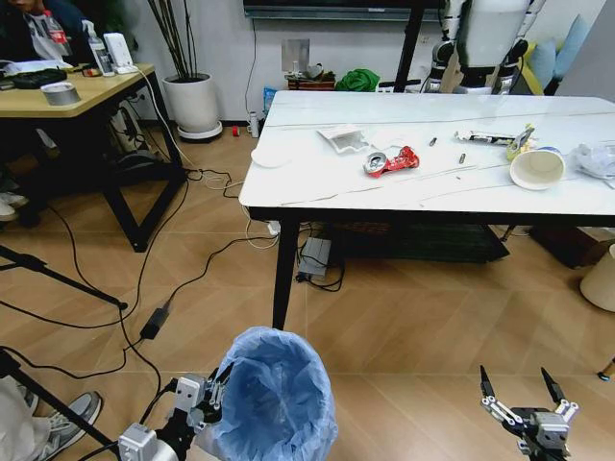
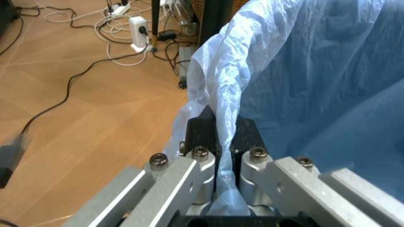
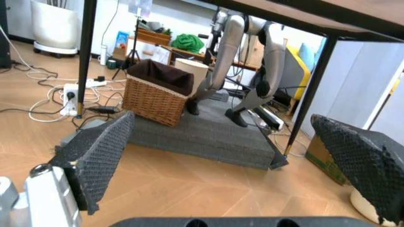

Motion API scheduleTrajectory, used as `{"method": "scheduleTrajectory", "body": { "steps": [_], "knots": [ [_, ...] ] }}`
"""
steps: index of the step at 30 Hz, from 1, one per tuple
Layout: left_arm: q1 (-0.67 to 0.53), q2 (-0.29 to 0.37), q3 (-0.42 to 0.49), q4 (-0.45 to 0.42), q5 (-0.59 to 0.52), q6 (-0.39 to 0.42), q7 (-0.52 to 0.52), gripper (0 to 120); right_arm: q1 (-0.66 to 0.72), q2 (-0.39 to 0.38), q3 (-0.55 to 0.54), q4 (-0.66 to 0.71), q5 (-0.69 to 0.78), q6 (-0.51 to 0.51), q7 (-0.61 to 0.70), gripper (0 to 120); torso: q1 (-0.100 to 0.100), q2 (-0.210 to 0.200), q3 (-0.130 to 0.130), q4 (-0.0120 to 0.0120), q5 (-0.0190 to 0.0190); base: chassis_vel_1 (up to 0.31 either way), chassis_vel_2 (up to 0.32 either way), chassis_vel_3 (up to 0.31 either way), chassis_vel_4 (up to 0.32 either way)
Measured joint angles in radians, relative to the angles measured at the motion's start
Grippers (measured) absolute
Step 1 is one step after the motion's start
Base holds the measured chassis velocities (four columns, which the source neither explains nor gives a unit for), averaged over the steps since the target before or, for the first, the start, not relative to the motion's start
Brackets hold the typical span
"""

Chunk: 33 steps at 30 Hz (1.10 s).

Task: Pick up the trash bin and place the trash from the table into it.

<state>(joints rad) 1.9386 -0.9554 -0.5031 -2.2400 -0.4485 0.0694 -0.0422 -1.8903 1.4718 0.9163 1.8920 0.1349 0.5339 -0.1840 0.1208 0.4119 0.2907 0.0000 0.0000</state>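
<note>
The trash bin [image 1: 276, 394], lined with a crinkled light blue bag, sits low at the bottom centre of the head view. My left gripper [image 1: 217, 386] is shut on its rim; in the left wrist view the black fingertips [image 2: 203, 130] pinch the bag's edge [image 2: 222, 101]. On the white marble table [image 1: 307, 182] lies the trash: a crushed red can [image 1: 391, 161], a white paper cup [image 1: 536, 167] on its side, white paper [image 1: 344, 138], a clear wrapper [image 1: 596, 158]. My right gripper [image 1: 524, 390] hangs open low at the right, above the floor, holding nothing.
Black cables [image 1: 144, 288] run over the wooden floor at the left. A wooden desk [image 1: 67, 96] stands at the far left. A wicker basket [image 3: 156, 92] and a dark mat [image 3: 202, 137] lie under the table. A cream bin [image 1: 602, 279] stands at the right edge.
</note>
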Motion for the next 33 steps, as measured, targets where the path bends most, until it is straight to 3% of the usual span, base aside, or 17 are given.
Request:
{"method": "scheduleTrajectory", "body": {
  "steps": [33],
  "knots": [
    [0.005, -0.02, 0.003, -0.003, -0.01, -0.001, 0.005, 0, -0.009, -0.014, 0.008, 0.013, 0.009, -0.001, -0.026, 100, 0.051, 0.14, 0.089, 0.0, 0.0, 0.0, 0.0, 0.0, 0.0]
  ]
}}
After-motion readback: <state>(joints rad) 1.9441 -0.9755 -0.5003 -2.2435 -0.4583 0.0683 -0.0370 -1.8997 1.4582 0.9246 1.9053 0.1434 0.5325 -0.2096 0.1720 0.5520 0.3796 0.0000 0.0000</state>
